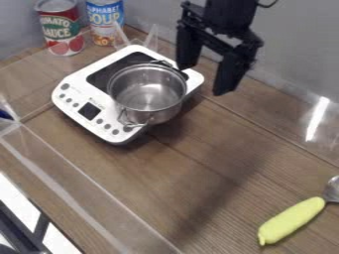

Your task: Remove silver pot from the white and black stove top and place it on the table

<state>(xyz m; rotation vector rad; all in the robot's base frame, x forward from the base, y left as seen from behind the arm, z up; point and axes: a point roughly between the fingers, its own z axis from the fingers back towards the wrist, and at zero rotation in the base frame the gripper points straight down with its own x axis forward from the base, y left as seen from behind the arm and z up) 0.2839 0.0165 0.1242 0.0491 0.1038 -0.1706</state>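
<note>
Camera: pot (149,91) below open hand (207,71)

You have a brown wood-grain table (185,189) in front of you, with a bright streak of glare toward the right. Near its far left corner stand two labelled cans (59,30), side by side. Close to them, your white stove top (82,114) with its black square surface lies at an angle, buttons along its front left edge. Well apart, near the right edge, you'll see a yellow-green handled object (291,220), and just beside it a shiny metal piece (332,189), partly cut off by the frame.
</note>
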